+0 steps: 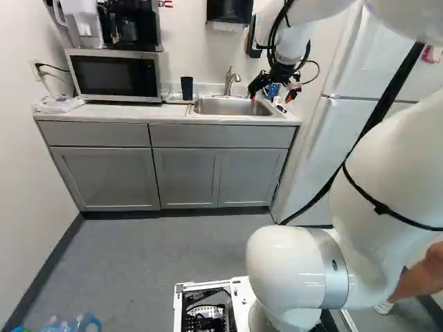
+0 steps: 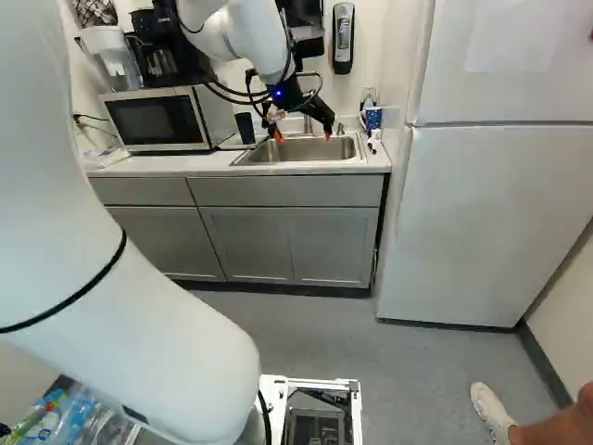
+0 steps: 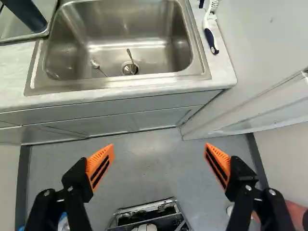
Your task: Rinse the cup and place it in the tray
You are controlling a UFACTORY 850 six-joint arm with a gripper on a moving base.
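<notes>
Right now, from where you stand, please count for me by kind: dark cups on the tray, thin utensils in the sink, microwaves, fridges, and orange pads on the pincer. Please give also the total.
Dark cups on the tray: 1
Thin utensils in the sink: 2
Microwaves: 1
Fridges: 1
Orange pads on the pincer: 2
Total: 7

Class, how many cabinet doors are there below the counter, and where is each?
3: the left door is below the microwave, the right door is nearest the fridge, and the middle door is between them.
</notes>
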